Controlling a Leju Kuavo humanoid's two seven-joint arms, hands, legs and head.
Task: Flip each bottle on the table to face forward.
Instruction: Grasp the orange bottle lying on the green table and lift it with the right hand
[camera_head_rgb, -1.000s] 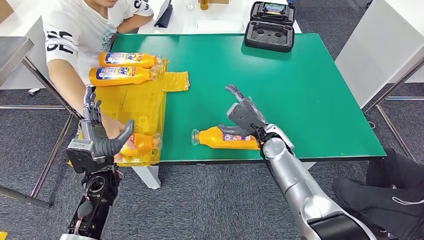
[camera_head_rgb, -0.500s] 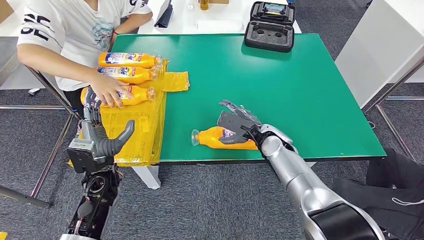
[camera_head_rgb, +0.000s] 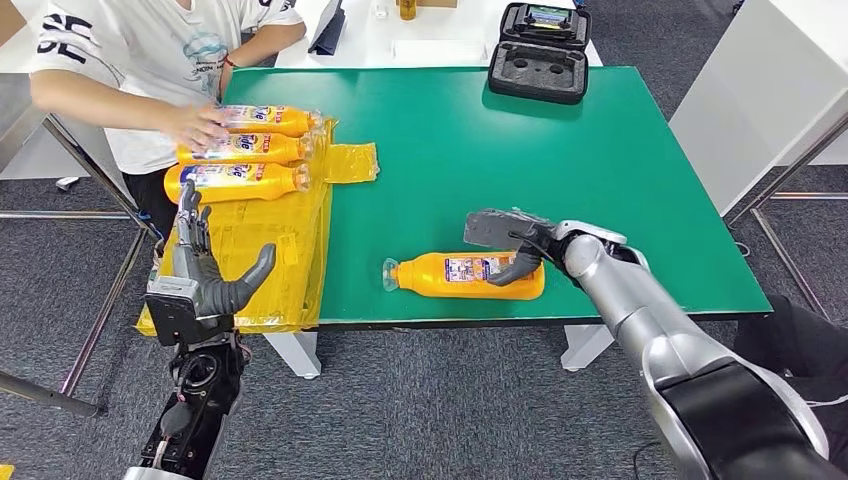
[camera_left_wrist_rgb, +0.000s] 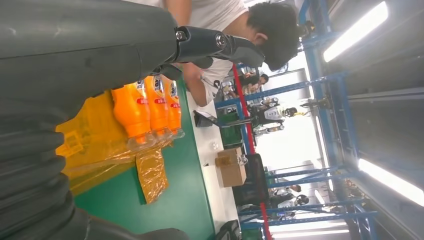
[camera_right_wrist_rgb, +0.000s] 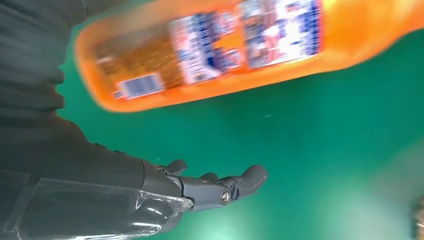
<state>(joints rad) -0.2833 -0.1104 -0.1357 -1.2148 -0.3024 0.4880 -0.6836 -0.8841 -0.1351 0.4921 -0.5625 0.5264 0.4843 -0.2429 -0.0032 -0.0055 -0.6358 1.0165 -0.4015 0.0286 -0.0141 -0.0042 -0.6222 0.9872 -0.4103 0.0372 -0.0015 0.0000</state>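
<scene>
Right hand (camera_head_rgb: 508, 243) moves with spread fingers just above the lying orange bottle (camera_head_rgb: 462, 276), grasping nothing; left hand (camera_head_rgb: 205, 280) hangs released.

Bright, even overhead light; ceiling strip lights (camera_left_wrist_rgb: 356, 31) glare, and the close orange bottle (camera_right_wrist_rgb: 250, 50) is blurred

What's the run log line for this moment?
right hand: open, at lone bottle | left hand: open, idle | person's hand: on row of three bottles
</scene>
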